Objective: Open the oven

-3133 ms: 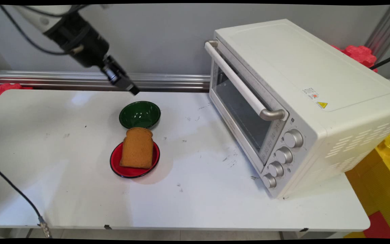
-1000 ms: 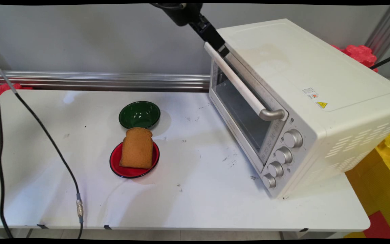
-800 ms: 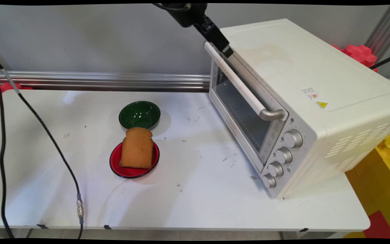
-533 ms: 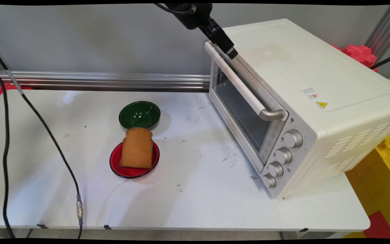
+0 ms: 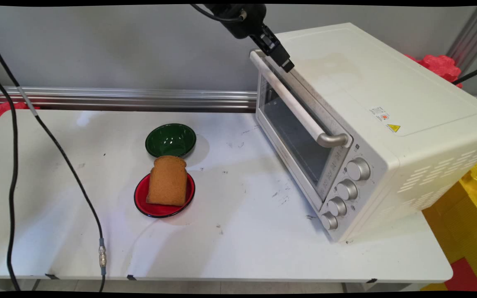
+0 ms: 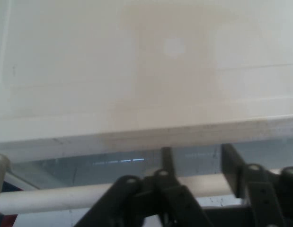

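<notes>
A white toaster oven (image 5: 367,91) stands at the table's right with its glass door (image 5: 292,132) shut. A long white handle (image 5: 292,103) runs across the top of the door. My black gripper (image 5: 288,66) comes down from the top edge and hangs at the handle's far end, just above the door's upper rim. In the hand view the oven's top (image 6: 146,71) fills the upper part. The handle (image 6: 66,196) crosses low, behind the open gripper (image 6: 198,161). One finger (image 6: 166,161) and the other finger (image 6: 231,165) stand apart with nothing between them.
A brown bread slice (image 5: 168,181) lies on a red plate (image 5: 141,205) in the table's middle, with an empty green bowl (image 5: 171,140) just behind. Black cables (image 5: 68,165) hang over the table's left. Four knobs (image 5: 348,189) sit on the oven's front right.
The gripper went from above the green bowl up and right to the oven's handle. Over the last second it crept a little further right and down along the door's top.
</notes>
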Controlling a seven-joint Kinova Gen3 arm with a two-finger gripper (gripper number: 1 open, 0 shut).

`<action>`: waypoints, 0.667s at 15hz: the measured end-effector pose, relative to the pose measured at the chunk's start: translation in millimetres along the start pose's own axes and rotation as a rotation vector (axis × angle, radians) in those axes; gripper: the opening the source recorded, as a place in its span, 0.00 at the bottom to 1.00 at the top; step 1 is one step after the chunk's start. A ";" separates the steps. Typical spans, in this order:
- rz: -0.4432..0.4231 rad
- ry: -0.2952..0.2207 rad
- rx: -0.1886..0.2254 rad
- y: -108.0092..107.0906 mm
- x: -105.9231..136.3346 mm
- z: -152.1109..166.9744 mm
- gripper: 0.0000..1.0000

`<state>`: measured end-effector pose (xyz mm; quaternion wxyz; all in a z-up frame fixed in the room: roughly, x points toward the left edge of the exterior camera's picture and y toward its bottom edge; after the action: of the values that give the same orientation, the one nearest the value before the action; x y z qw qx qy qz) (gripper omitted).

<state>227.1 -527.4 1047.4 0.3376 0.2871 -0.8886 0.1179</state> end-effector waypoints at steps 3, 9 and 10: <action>0.005 -0.001 -0.001 -0.3 0.1 2.7 0.00; 0.012 -0.001 -0.002 0.9 -1.1 12.3 0.00; 0.012 0.001 -0.003 1.3 -1.2 14.6 0.00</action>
<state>219.3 -531.6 1035.7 0.3376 0.2812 -0.8904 0.1189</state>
